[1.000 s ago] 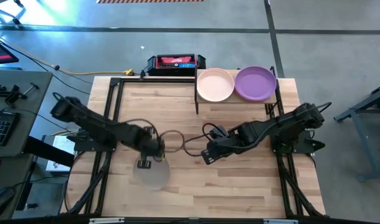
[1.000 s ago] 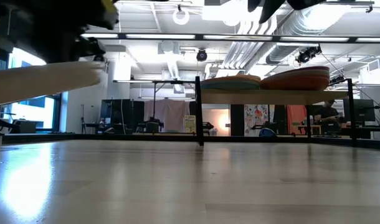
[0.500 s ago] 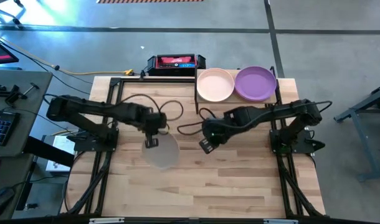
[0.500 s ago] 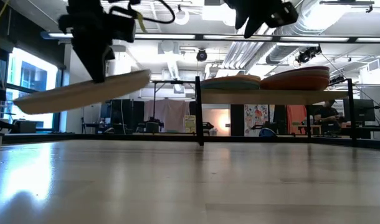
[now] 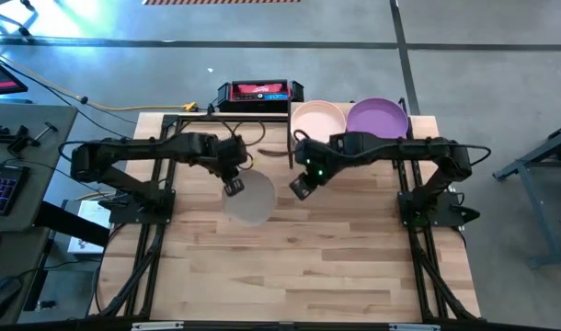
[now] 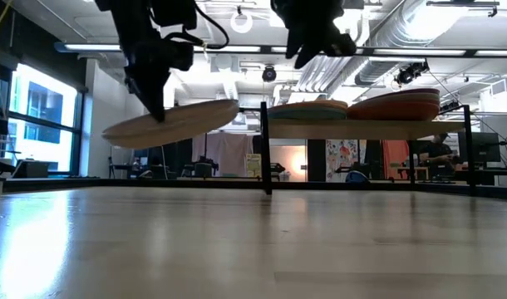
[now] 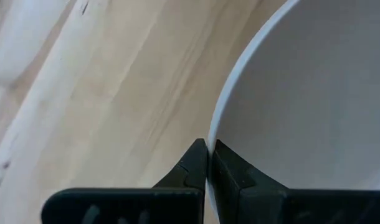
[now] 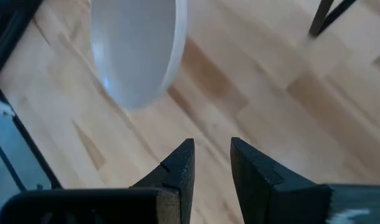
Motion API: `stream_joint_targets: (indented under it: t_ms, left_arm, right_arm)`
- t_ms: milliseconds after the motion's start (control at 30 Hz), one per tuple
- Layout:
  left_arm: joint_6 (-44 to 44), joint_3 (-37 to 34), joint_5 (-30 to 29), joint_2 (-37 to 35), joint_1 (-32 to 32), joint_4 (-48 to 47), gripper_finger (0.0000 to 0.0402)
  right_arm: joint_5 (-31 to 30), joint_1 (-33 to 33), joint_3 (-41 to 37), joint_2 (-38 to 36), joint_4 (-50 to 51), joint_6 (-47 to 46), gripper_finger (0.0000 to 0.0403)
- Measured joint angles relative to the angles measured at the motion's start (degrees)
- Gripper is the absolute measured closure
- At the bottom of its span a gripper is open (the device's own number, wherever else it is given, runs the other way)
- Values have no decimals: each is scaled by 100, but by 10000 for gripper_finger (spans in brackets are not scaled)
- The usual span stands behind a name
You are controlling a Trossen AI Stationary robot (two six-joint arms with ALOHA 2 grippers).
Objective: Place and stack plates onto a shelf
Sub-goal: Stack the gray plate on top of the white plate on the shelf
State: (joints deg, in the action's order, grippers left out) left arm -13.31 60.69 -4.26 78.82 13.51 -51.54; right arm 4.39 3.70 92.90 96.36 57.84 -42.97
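A pale beige plate (image 5: 252, 199) hangs above the middle of the table, with my left gripper (image 5: 233, 187) shut on its rim. In the low view this plate (image 6: 174, 123) floats left of the shelf (image 6: 370, 129), tilted. My right gripper (image 5: 301, 188) stands open and empty just right of the plate, at about the same depth. The shelf (image 5: 347, 147) stands at the table's far edge. On it rest a peach plate (image 5: 317, 125) and a purple plate (image 5: 378, 122), each topping a low stack in the low view. My left gripper pinches the plate's rim (image 7: 210, 158) between its two fingers, one on the inner face and one on the outer. The fingers come from above, slanting down, at the plate's far-left side. The plate is lifted clear of the table, tilted with its right side higher.
A red and black box (image 5: 259, 92) sits just beyond the table's far edge, left of the shelf. The shelf's black leg (image 6: 265, 149) stands between the hanging plate and the stacks. Bare wooden tabletop (image 5: 308, 276) spreads toward the near edge.
My left gripper has carried the plate toward the table's far edge and somewhat to the right, toward the shelf; the plate has stayed lifted and has tipped from near level to a tilt. My right gripper, still open, has also gone toward the far edge.
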Motion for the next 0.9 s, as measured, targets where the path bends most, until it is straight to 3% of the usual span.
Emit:
stream_joint_targets:
  t_ms: [167,500,900]
  left_arm:
    - [-255,4,367,1,150,305,401]
    - [-932,4,509,1,150,1121,402]
    - [-1503,8,519,1,146,1393,402]
  right_arm:
    - [-8,323,0,0,-238,433,320]
    - [-9,533,0,0,-912,1554,320]
    - [-198,608,0,99,-878,1695,319]
